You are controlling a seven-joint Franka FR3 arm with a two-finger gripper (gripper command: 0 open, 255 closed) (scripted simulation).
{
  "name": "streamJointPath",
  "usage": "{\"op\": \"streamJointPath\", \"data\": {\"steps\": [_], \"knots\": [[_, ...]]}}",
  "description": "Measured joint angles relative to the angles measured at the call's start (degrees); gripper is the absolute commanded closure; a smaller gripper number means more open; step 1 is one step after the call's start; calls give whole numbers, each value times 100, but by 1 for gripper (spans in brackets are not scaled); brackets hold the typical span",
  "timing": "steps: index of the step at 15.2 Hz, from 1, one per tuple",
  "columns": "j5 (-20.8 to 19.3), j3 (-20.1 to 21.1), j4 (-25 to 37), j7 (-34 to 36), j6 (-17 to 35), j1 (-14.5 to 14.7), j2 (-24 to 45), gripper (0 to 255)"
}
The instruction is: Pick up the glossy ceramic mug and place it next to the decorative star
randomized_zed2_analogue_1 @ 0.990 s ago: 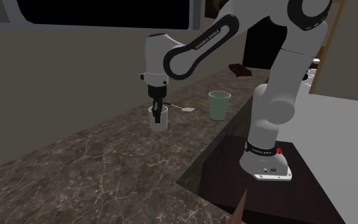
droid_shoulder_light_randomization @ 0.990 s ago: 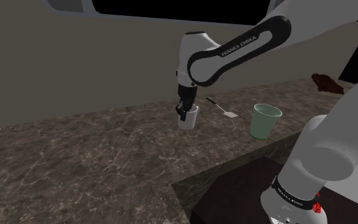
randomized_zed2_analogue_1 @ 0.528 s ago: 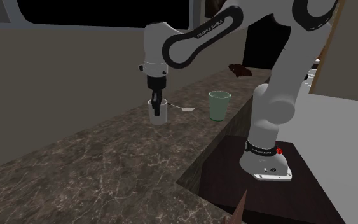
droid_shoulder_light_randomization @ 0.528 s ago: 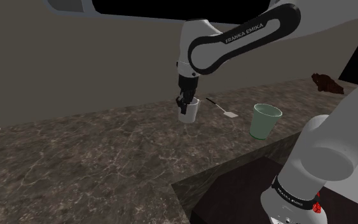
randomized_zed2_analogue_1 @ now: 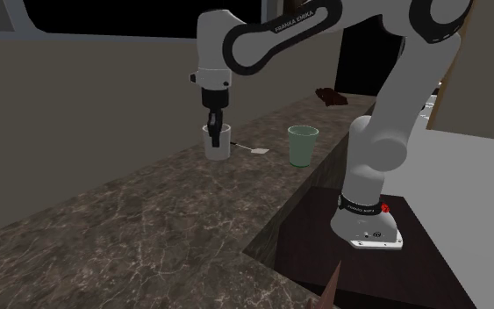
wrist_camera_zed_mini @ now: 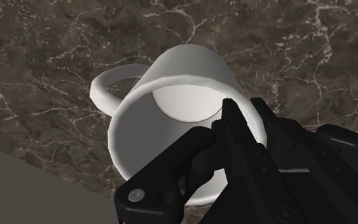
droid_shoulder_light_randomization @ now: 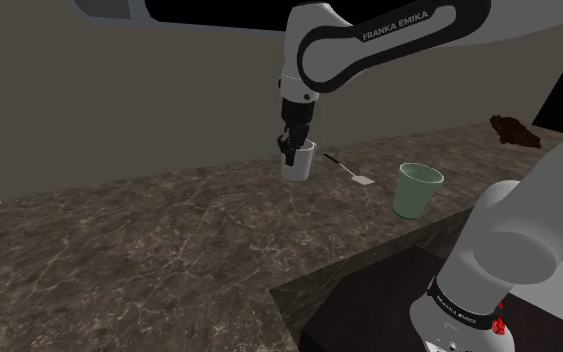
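Arm (droid_shoulder_light_randomization: 517, 235): white rounded shells, dark joints. The upper link carries a black inset panel with white lettering (droid_shoulder_light_randomization: 395, 20), "FRANKA EMIKA". A black band (randomized_zed2_analogue_1: 360, 209) runs round the bottom segment, with small white print on it. Red knob (randomized_zed2_analogue_1: 384, 208) just beside the band. White foot plate (randomized_zed2_analogue_1: 372, 235), small dark marks on its face. Claw (wrist_camera_zed_mini: 225, 130): all black, angular, with one silvery screw head (wrist_camera_zed_mini: 136, 195) near a finger root.

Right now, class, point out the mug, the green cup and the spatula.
mug (droid_shoulder_light_randomization: 299, 172): shoulder view, lower side wall.
green cup (droid_shoulder_light_randomization: 414, 196): shoulder view, outer wall.
spatula (droid_shoulder_light_randomization: 365, 181): shoulder view, flat blade.
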Motion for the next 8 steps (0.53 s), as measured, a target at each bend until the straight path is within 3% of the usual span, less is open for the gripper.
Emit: {"op": "streamJointPath", "data": {"steps": [8], "knots": [[12,-28,482,-42,-614,-5,-132,255]]}}
